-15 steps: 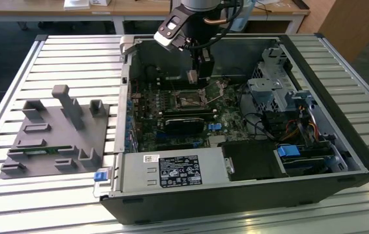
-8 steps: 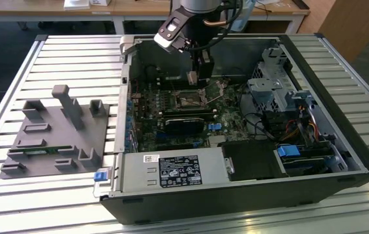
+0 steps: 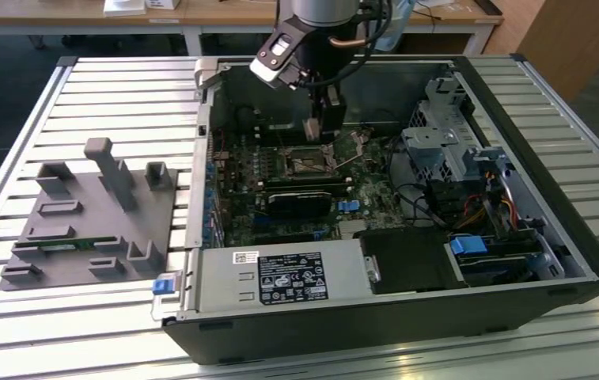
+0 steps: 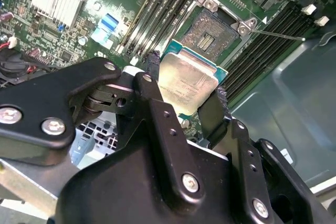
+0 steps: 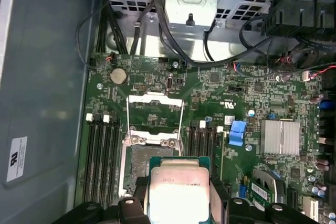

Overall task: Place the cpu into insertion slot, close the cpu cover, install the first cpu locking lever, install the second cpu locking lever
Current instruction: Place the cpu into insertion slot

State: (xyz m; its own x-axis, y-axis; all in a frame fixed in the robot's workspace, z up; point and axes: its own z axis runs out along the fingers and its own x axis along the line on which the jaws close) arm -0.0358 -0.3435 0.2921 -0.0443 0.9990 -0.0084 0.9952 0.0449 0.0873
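Note:
My gripper (image 3: 320, 133) hangs inside the open computer case, just above the motherboard. It is shut on the cpu (image 4: 186, 80), a flat square chip with a dull grey metal top, also seen in the first wrist view (image 5: 178, 190). Black fingers (image 4: 152, 69) press on two opposite edges of the chip. The insertion slot (image 5: 149, 158) lies bare beneath and slightly ahead of the cpu, with its contact field showing (image 4: 212, 27). The cpu cover (image 5: 156, 111), a silvery frame with a large window, is folded back open beyond the slot. A thin locking lever (image 4: 278, 34) sticks out beside the slot.
Memory slots (image 5: 100, 156) flank the socket on both sides. A black smooth block (image 3: 305, 202) sits close to the socket. A drive cage (image 3: 457, 142) with cables fills the exterior view's right side of the case. A grey fixture block (image 3: 88, 214) stands on the slatted table outside.

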